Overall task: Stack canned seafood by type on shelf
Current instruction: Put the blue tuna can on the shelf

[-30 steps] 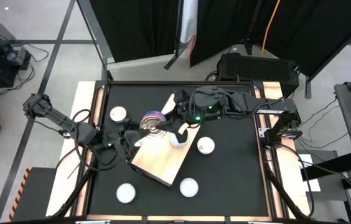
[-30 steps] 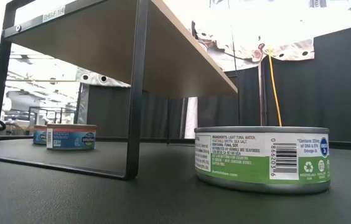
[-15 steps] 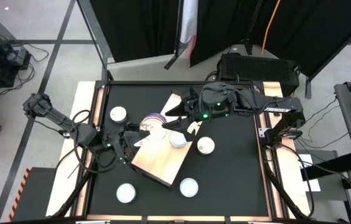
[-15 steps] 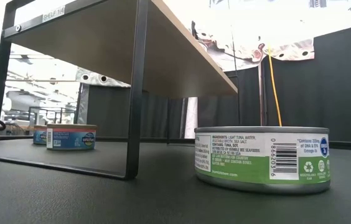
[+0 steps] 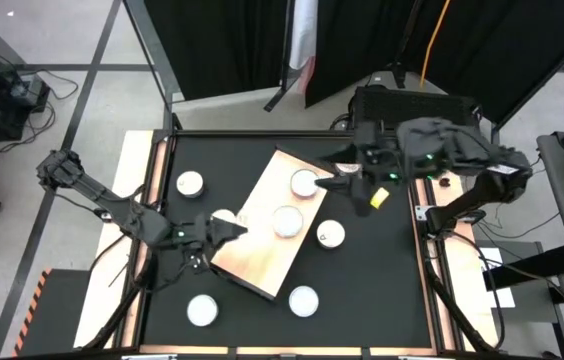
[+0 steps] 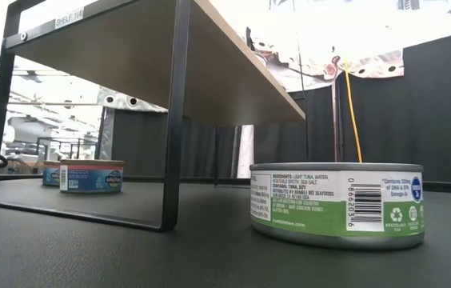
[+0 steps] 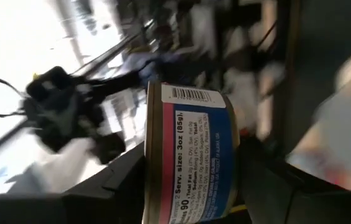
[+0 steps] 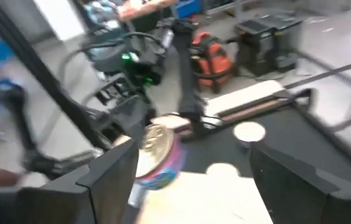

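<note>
Left pincer (image 5: 224, 229): clamped on a blue-and-red labelled tin (image 7: 191, 152), at the shelf's (image 5: 258, 268) left edge, raised above the board's level.
Right pincer (image 5: 334, 183): spread, holding nothing, beside the shelf's far end.
On shelf: two silver-lidded tins (image 5: 304, 183), (image 5: 285, 220), apart, unstacked.
Loose tins: four on tabletop, e.g. (image 5: 190, 184).
Step judged: left arm delivering its tin. Next: set it atop a matching type.

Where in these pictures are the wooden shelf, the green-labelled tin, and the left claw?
shelf (image 5: 262, 255), high view, bare top board.
green-labelled tin (image 6: 336, 205), low view, label side.
left claw (image 5: 230, 226), high view, between fingertips.
</note>
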`<act>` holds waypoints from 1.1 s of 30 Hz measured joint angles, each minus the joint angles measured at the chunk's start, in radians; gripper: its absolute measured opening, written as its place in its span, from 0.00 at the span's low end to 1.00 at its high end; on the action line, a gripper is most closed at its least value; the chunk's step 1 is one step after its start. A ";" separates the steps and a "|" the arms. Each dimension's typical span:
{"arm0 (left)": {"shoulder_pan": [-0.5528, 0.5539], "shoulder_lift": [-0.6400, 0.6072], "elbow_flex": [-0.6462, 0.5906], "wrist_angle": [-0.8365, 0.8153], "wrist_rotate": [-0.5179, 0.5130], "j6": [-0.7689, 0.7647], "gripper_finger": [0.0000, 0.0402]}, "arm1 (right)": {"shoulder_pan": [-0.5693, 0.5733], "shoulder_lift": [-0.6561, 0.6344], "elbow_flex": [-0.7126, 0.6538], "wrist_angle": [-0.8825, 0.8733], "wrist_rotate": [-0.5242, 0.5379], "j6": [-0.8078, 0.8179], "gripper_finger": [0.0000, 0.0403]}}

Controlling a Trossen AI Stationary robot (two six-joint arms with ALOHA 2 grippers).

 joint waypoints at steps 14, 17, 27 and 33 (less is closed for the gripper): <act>0.015 0.000 0.000 -0.214 0.224 -0.180 0.53 | 0.216 0.019 -0.252 0.099 0.297 -0.118 0.74; 0.019 0.000 0.000 -0.224 0.269 -0.170 0.53 | 0.227 0.019 -0.334 0.201 0.299 -0.118 0.74; 0.125 0.003 0.000 -0.308 0.377 -0.127 0.53 | 0.264 -0.011 -0.355 0.237 0.300 -0.062 0.74; 0.174 0.005 0.000 -0.358 0.493 -0.151 0.53 | 0.264 -0.034 -0.354 0.243 0.299 -0.070 0.74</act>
